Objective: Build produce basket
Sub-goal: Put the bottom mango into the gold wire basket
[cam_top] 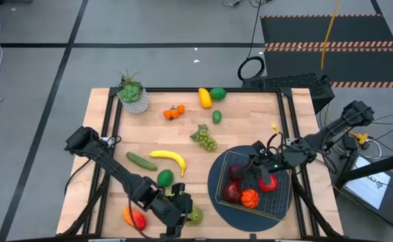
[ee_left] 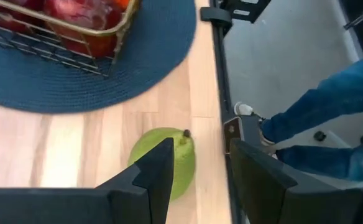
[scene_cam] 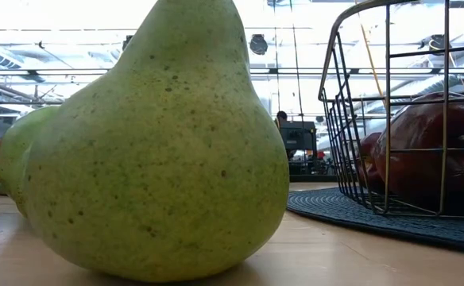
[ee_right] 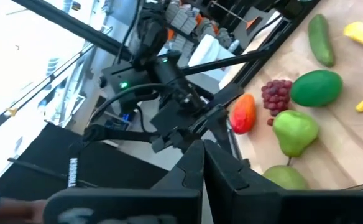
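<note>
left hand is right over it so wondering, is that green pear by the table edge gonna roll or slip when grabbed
The pear stands on its wide base, stem up, so a nudge probably wouldn't roll it. Its skin looks smooth and tapered; the left hand might squeeze it out unless it closes across the wide belly. It looks rigid, probably light.

Only readable txt: "TROSSEN", white vertical lettering on dark frame upright (ee_right: 73,174) in right wrist view, partly legible. White sheet (cam_top: 370,185) on floor at table's right in high view has print, too small to read. No labels/brands/nos. legible on produce, basket or arms. Low & left wrist views: no txt.
</note>
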`<action>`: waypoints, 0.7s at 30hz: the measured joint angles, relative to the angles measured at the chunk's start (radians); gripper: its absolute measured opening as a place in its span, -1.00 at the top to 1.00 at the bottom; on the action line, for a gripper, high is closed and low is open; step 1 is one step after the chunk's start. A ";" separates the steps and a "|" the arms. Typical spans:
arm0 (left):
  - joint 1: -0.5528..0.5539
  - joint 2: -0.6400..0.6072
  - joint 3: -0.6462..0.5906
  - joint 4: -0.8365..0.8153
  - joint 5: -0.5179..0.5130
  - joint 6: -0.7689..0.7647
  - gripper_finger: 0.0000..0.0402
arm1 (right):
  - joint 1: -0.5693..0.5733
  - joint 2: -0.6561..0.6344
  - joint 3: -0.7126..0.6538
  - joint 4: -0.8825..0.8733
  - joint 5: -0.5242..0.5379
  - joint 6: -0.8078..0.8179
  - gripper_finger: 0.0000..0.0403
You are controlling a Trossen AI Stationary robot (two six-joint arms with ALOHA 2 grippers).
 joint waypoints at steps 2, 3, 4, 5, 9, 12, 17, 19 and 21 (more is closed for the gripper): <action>-0.005 0.000 0.000 -0.003 0.018 -0.020 0.22 | 0.015 0.000 0.000 0.001 0.016 -0.001 1.00; -0.011 -0.001 0.000 -0.013 0.022 -0.043 0.22 | 0.021 0.000 0.000 -0.001 0.018 -0.002 1.00; -0.018 -0.004 0.000 -0.037 0.027 -0.078 0.22 | 0.026 0.000 0.000 -0.003 0.019 -0.003 1.00; -0.026 -0.008 0.000 -0.072 0.034 -0.121 0.22 | 0.031 0.000 0.000 -0.007 0.019 -0.003 1.00; -0.067 -0.015 0.001 -0.187 0.104 -0.240 0.22 | 0.051 0.000 0.000 -0.016 0.020 -0.003 1.00; -0.110 -0.025 0.000 -0.244 0.185 -0.239 0.22 | 0.073 0.000 0.000 -0.016 0.019 -0.002 1.00; -0.212 -0.028 0.001 -0.333 0.250 -0.124 0.16 | 0.086 0.000 0.000 -0.017 0.019 -0.004 1.00; -0.257 -0.029 0.001 -0.388 0.250 -0.103 0.06 | 0.086 0.000 0.000 -0.018 0.019 -0.005 1.00; -0.294 -0.029 0.001 -0.472 0.248 -0.099 -0.08 | 0.086 0.000 0.000 -0.019 0.019 -0.008 1.00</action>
